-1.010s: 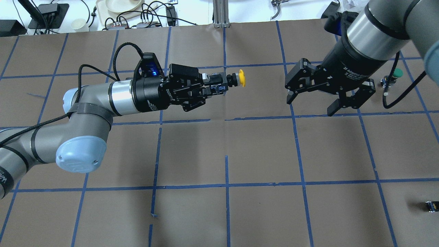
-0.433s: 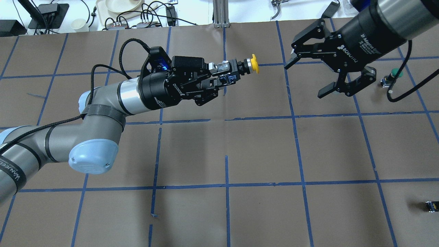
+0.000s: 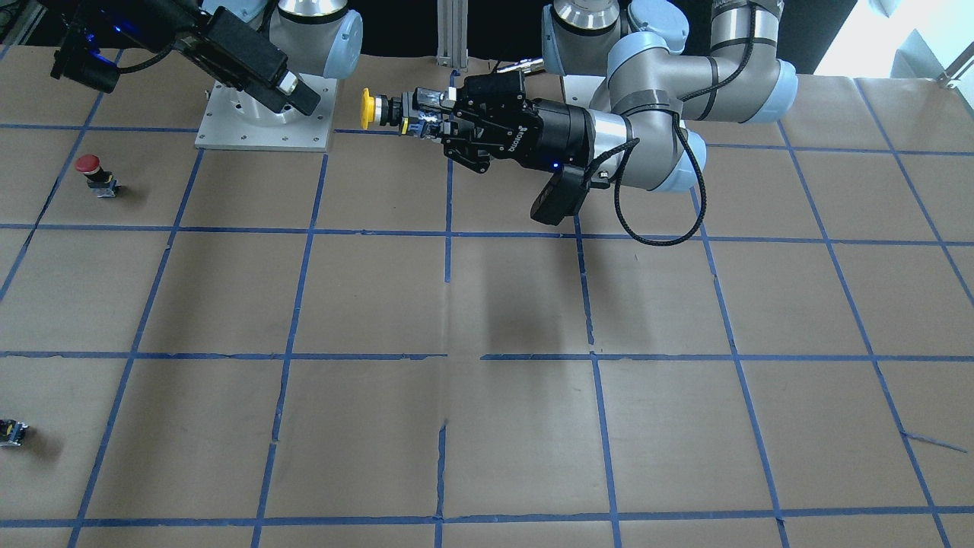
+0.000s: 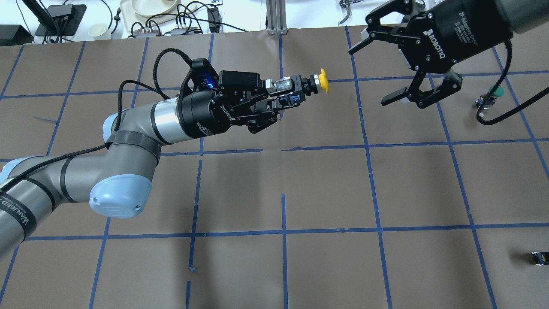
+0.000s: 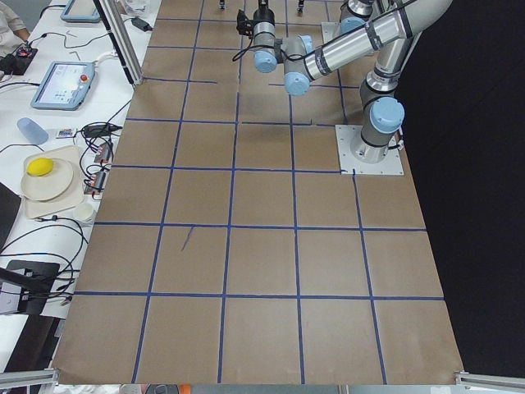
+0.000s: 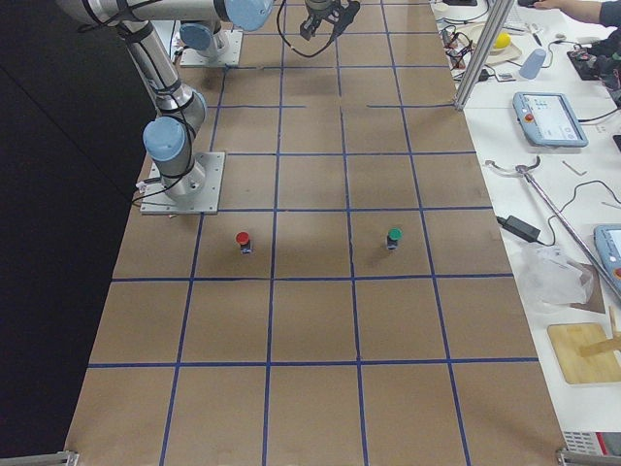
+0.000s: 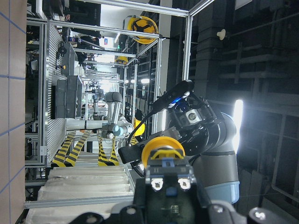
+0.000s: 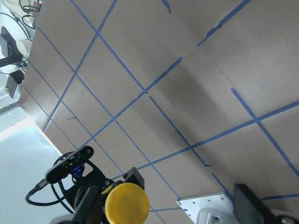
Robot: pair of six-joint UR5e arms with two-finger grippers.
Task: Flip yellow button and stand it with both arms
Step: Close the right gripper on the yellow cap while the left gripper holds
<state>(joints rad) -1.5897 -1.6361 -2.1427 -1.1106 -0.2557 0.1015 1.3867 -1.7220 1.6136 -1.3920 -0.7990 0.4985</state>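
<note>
The small push-button with a round yellow cap and black block body (image 4: 316,82) is gripped by its body in the left arm's black two-finger pincer (image 4: 286,89). It is held sideways, clear of the brown paper-covered table (image 4: 326,184), over its middle and away from every edge. The right pincer (image 4: 371,75) is spread wide, near the cap but apart from it.

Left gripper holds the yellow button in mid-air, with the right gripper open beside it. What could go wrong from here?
1. The yellow button is gripped by its body alone, its cap sticking out past the left gripper. A bump from the right gripper could knock it loose and drop it.
2. The round cap is at the exposed end, so the right gripper, open and off to one side, may close on the cap and slip.
</note>
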